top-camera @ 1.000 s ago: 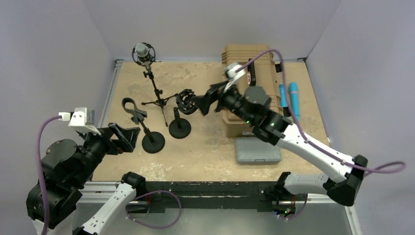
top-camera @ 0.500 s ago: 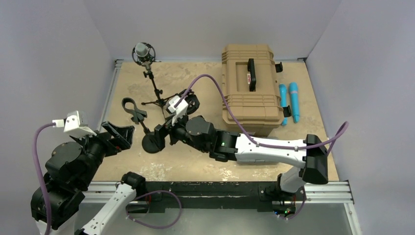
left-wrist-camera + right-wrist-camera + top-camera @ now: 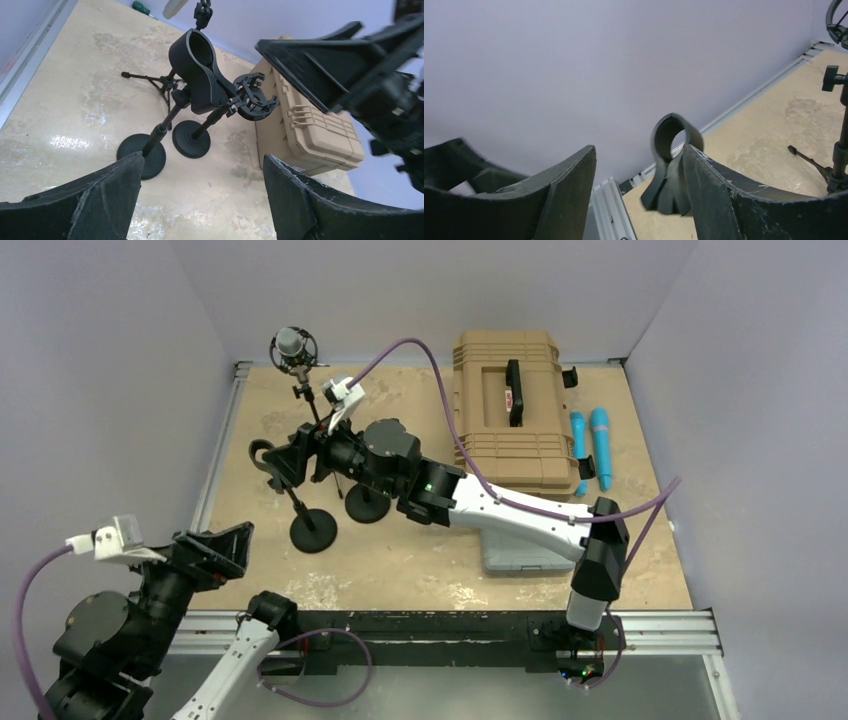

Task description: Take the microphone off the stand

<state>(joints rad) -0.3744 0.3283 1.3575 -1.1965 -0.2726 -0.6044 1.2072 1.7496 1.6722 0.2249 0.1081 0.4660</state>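
Observation:
The grey microphone (image 3: 291, 343) sits in a black shock mount on top of the tripod stand (image 3: 321, 430) at the far left of the table. My right gripper (image 3: 287, 455) reaches across to the left, below and in front of the microphone. It is open beside the empty clip (image 3: 671, 165) of a round-base stand (image 3: 312, 530), and nothing is between its fingers (image 3: 724, 190). Its wrist view shows the tripod's pole (image 3: 842, 150) at the right edge. My left gripper (image 3: 230, 543) hangs open at the near left, far from the microphone, looking at both round-base stands (image 3: 142, 155).
A second round-base stand (image 3: 368, 505) carries an empty shock mount (image 3: 255, 97). A tan case (image 3: 512, 420) stands at the back right, with two blue sticks (image 3: 590, 445) beside it and a grey flat box (image 3: 527, 555) in front. The right arm (image 3: 500, 512) spans the middle.
The right arm has swung from the case across to the clip stand on the left. The left arm has drawn back toward the near-left corner. Both grippers' jaws have narrowed somewhat.

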